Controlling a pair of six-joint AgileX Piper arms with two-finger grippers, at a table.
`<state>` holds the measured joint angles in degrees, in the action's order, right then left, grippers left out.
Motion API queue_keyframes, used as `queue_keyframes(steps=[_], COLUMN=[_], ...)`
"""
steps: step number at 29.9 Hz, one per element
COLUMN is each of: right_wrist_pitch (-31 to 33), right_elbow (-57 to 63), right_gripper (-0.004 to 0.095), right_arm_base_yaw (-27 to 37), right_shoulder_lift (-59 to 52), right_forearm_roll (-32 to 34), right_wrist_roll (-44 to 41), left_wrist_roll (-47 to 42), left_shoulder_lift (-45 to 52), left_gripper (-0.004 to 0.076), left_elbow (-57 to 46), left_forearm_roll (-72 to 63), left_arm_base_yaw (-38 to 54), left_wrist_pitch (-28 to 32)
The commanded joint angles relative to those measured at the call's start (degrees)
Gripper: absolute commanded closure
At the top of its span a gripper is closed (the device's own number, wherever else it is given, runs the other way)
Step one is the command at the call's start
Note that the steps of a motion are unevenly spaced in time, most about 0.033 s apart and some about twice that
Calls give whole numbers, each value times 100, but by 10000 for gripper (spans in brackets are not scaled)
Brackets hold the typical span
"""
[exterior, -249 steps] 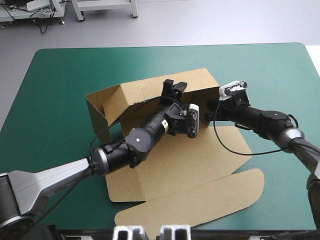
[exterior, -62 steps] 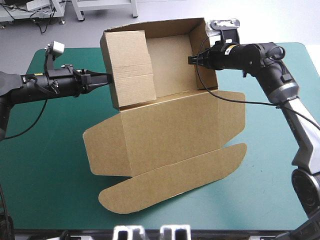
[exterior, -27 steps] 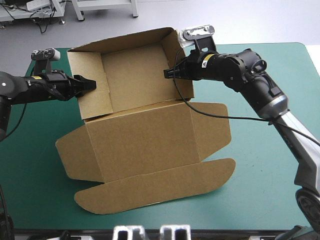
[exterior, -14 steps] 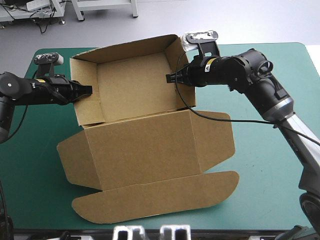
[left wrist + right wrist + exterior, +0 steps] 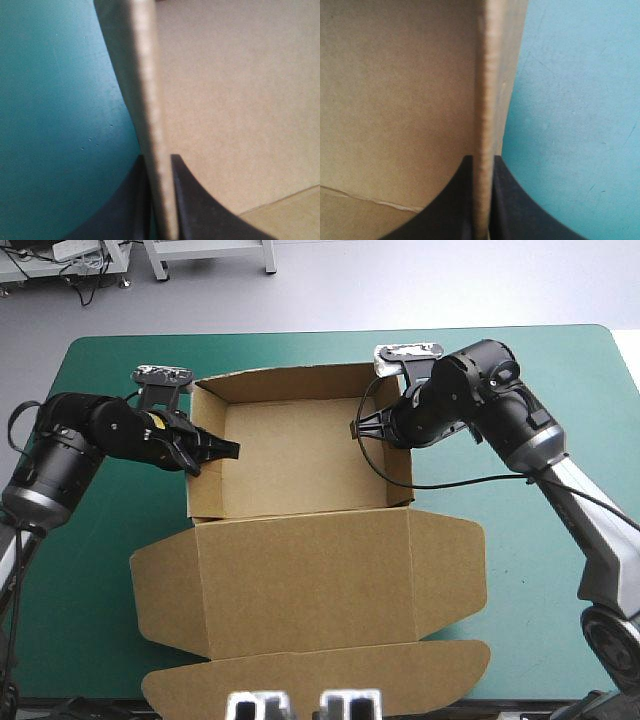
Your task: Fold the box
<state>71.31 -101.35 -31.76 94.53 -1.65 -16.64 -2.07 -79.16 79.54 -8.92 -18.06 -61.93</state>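
1. The box (image 5: 300, 455) was held in the air as an open tray over the middle of the teal-green worktop (image 5: 540, 370). Its lid (image 5: 320, 570) was open toward the near edge, and its long axis ran from arm to arm.
2. The left jaws were all but closed on the left wall (image 5: 205, 495), and the right jaws likewise on the right wall (image 5: 395, 475). Each arm was nearest its own wall.
3. The wrist views showed the board's edge pinched between black fingers (image 5: 195, 205). Only the high view showed the whole tray and lid.

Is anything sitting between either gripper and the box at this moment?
Nothing visible. The left gripper is shut on the left side wall of the box, and the right gripper on its right side wall. Each wrist view shows only the wall's edge in the grip, with the teal-green cover outside.
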Motion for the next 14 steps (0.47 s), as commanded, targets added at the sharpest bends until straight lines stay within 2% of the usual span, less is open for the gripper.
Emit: queue_keyframes(steps=[1,5,9,14], right_wrist_pitch=[18,-29,-346,-684], right_elbow=[-151,-151,-151,-151], right_gripper=[908,908,909,909], right_arm_base_yaw=[-67,-67,-57,184], right_shoulder_lift=[82,457,829,1337], right_forearm_roll=[-800,-594,-514,-975], right_wrist_roll=[70,57,57,55], left_wrist_roll=[-17,-17,-17,-17], left_shoulder_lift=[-146,-692,-1141,-1682], left_gripper=[734,734,734,734], left_elbow=[230,230,230,230], left_forearm_roll=[-1090,-1058,-812,-722], left_arm_base_yaw=[-395,-395,-395,-384], left_wrist_pitch=[464,428,586,956])
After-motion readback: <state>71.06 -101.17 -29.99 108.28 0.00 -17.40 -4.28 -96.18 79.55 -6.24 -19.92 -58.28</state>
